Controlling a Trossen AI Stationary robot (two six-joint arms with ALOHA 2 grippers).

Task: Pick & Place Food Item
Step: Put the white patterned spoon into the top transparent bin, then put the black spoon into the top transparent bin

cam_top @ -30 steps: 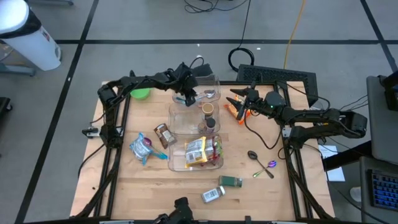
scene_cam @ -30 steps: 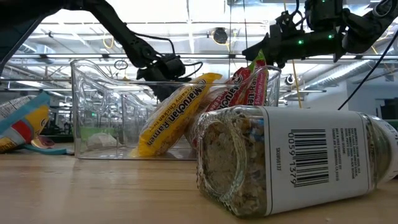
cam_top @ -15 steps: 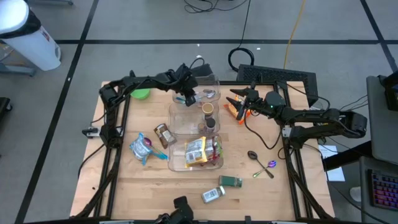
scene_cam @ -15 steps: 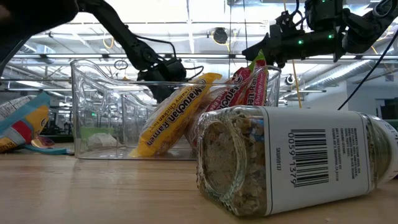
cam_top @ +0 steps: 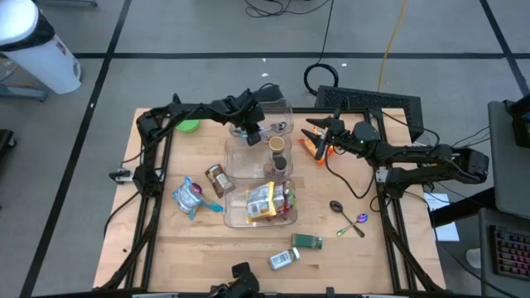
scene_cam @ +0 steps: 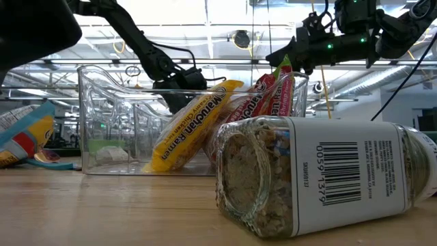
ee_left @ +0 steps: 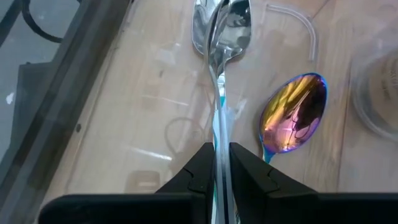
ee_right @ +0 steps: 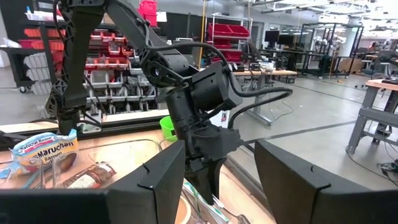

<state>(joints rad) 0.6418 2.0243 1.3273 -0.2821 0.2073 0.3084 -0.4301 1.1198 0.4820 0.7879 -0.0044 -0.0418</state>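
The left end effector (cam_top: 255,131) is being held low inside the far clear bin (cam_top: 287,109) at the back of the counter (cam_top: 207,248). In the left wrist view its fingers (ee_left: 200,167) are seen nearly closed, pinching the thin handle of a silver spoon (ee_left: 222,28), whose bowl is lying on the bin floor. An iridescent spoon (ee_left: 293,116) is lying just beside it, the two bowls apart.

The right end effector (cam_top: 315,135) is being held above the counter to the right of the bins, over an orange packet (cam_top: 310,146). Its fingers (ee_right: 155,180) are seen standing partly apart with nothing between them.

In the near clear bin (cam_top: 233,217), a yellow ramen packet (scene_cam: 189,123) and a red packet (scene_cam: 270,96) are being kept leaning against each other. A seasoning jar (scene_cam: 321,179) is lying on its side at the near edge of the counter, beside a green-capped jar (cam_top: 307,241). A blue ramen packet (cam_top: 189,197) and a brown packet (cam_top: 218,179) are lying left of the bins, and two further spoons (cam_top: 348,221) are resting to the right.
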